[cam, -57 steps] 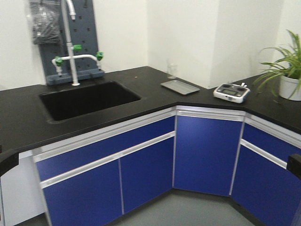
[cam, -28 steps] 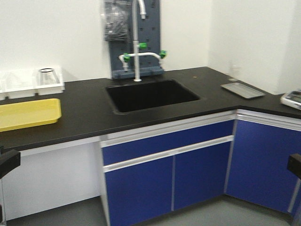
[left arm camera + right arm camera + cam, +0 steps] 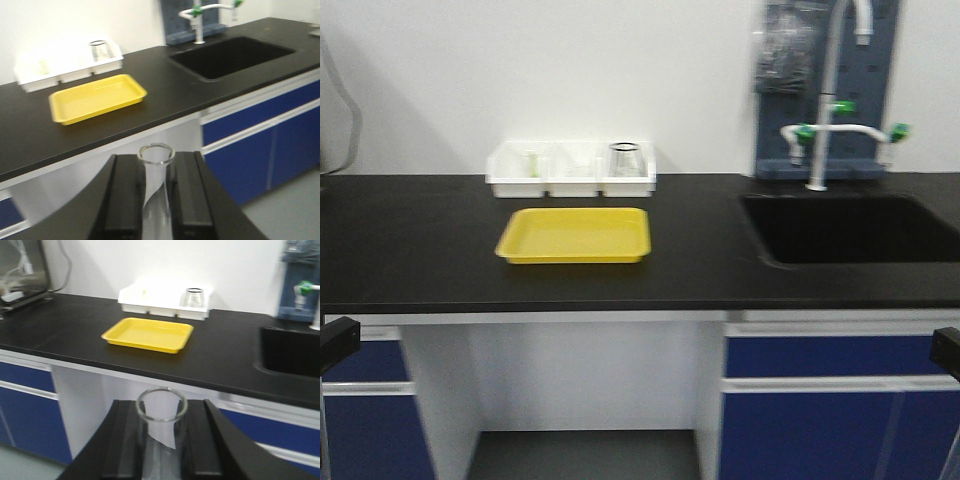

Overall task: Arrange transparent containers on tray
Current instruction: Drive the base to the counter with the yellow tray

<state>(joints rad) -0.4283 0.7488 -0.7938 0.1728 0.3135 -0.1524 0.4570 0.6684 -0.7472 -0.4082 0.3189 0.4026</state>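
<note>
tray (image 3: 573, 236) now centre ahead; left claw (image 3: 156, 158) clamps flask (image 3: 157, 196), right claw (image 3: 161, 406) glass vessel (image 3: 161, 450).

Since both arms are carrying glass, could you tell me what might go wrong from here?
The left fingers and right fingers clamp the left glass and right glass only by smooth sides, so either might slip. Both sit above the counter edge, which the glass could strike on the way to the yellow tray. The flask in the white bins behind the tray could get knocked.
</note>
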